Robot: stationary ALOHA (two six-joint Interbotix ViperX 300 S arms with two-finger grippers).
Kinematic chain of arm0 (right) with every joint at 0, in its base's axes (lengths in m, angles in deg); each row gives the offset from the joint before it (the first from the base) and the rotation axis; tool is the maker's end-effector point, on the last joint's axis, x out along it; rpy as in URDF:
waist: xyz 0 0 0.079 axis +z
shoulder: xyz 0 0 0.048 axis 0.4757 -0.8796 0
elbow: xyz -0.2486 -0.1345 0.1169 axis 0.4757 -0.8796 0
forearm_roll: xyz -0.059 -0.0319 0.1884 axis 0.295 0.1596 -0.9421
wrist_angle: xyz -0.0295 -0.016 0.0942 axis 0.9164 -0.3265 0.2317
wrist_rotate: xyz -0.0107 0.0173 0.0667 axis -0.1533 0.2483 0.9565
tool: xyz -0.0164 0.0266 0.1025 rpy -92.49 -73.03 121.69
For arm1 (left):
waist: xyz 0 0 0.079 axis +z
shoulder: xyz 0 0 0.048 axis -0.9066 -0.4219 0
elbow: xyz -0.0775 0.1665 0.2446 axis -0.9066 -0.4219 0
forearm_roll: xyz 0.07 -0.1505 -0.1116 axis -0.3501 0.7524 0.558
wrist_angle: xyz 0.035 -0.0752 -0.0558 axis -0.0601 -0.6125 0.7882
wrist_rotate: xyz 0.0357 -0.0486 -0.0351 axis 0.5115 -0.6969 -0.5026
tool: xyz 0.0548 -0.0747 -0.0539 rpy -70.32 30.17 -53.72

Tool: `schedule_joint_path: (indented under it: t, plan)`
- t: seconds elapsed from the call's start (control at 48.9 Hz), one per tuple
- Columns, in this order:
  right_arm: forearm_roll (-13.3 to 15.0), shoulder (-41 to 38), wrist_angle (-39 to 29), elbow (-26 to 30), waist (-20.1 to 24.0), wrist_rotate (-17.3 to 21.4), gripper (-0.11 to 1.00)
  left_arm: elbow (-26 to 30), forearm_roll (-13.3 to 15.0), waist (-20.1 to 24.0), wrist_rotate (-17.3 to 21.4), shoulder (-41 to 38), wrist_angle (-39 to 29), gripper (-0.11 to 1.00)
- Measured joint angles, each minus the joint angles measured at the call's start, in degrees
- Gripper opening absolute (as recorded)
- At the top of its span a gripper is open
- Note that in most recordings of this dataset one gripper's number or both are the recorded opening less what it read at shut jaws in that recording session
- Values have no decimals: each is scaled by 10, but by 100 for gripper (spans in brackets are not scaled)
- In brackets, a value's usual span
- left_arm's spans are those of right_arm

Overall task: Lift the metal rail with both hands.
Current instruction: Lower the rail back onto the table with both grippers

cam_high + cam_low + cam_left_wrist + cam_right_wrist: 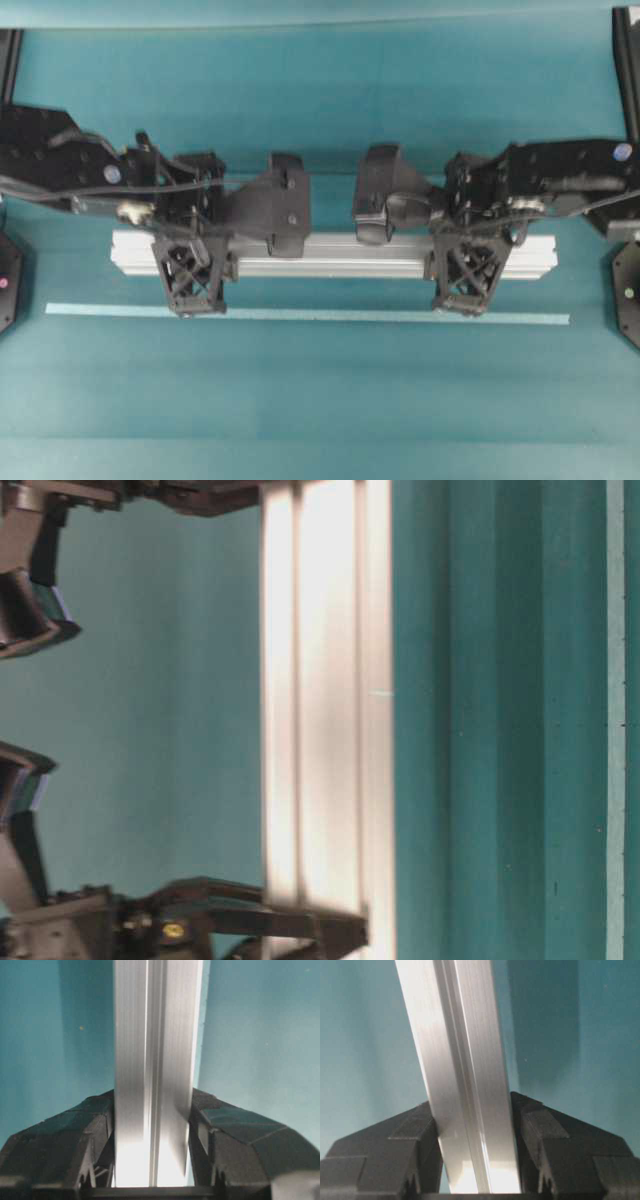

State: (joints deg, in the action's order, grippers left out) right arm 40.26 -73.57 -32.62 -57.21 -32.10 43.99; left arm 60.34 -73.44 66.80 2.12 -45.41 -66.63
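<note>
The metal rail is a long silver grooved bar held over the middle of the teal table. My left gripper clamps it near its left end, and my right gripper clamps it near its right end. In the left wrist view the rail runs between both black fingers, which press on its sides. In the right wrist view the rail sits slightly slanted between the fingers. In the table-level view the rail sits well above the table surface.
A thin pale-teal tape strip lies on the table parallel to the rail, just in front of it, and shows in the table-level view. Black arm bases stand at the left and right edges.
</note>
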Motion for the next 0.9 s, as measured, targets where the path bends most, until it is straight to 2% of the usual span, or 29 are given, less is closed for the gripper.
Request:
schedule_joint_path:
  t: [0.266,0.901]
  plan:
    - [-1,-33,40,-18,2,-13,39,-38,0,-1,-14,-10,47,35]
    - [-1,-75,137,-55,15,-14,39,-116,0,0,-20,-33,154,35]
